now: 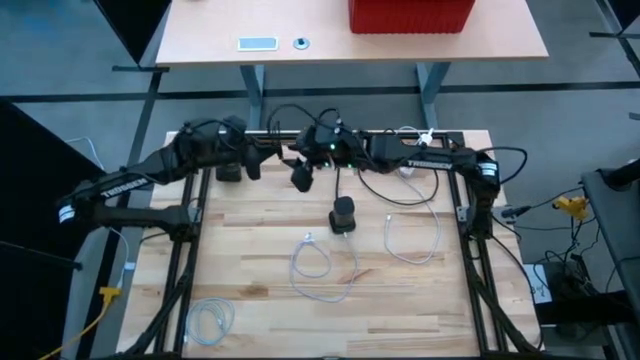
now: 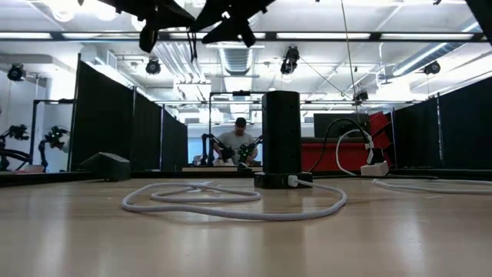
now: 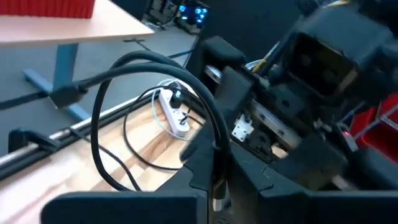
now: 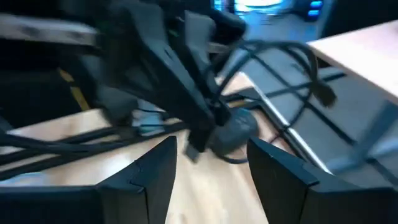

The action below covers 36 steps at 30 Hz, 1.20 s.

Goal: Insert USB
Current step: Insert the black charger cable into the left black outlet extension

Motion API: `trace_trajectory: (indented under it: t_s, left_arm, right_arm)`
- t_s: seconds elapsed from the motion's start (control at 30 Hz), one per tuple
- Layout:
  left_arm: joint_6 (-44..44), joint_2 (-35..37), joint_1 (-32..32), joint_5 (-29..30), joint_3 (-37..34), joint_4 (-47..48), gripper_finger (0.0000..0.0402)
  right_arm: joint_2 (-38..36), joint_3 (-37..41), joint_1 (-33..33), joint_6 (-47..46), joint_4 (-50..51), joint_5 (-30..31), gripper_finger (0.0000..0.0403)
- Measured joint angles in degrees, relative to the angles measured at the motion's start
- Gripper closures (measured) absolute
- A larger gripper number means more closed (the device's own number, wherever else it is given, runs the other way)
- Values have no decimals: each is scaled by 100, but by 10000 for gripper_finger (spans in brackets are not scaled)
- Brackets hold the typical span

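High view: both my arms are drawn back to the far edge of the wooden table [image 1: 250,300], my left gripper [image 1: 248,165] to the left and my right gripper [image 1: 303,175] just right of it, both well above the boards; the dark charger block [image 1: 343,215] stands near the middle, with the white USB cable [image 1: 320,262] looped on the near side of it and a second white cable [image 1: 412,238] to its right. Low view: the block [image 2: 281,138] stands upright with a white plug seated at its base, and the cable [image 2: 231,200] lies slack in front. Left wrist view: my left fingers [image 3: 205,168] are pinched together on a small metal plug end, I judge. Right wrist view: my right fingers [image 4: 155,168] stand part open, holding nothing. I judge the cable light and floppy, so only the stiff plug shell gives control; I would grip there, never the cord.
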<state>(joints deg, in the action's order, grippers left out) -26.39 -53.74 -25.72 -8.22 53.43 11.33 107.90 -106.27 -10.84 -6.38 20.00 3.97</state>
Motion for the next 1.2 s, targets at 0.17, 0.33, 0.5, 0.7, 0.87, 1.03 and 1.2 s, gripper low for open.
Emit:
trace_trajectory:
  t_s: [0.17,0.33,0.5,0.7,0.87,1.03,1.2]
  left_arm:
    - [812,149,-530,-1110,0,50,385]
    - [1240,193,-644,-1970,0,-294,385]
    - [1241,148,-633,-2125,0,-597,385]
    - [1141,104,-601,-2219,0,-802,385]
    - [1068,75,-561,-2284,0,-951,385]
    - [1061,-11,-428,-2380,0,-946,385]
    - [1029,-139,-385,-2361,0,-1175,385]
  right_arm:
    - [88,-662,-216,-170,320,-1080,231]
    - [94,-767,-365,-614,346,-2028,247]
    - [90,-797,-337,-586,297,-2048,264]
    - [87,-813,-283,-502,239,-2052,285]
    - [85,-823,-242,-433,200,-2055,304]
    - [86,-821,-239,-451,141,-2102,328]
    - [88,-821,-246,-399,227,-2263,369]
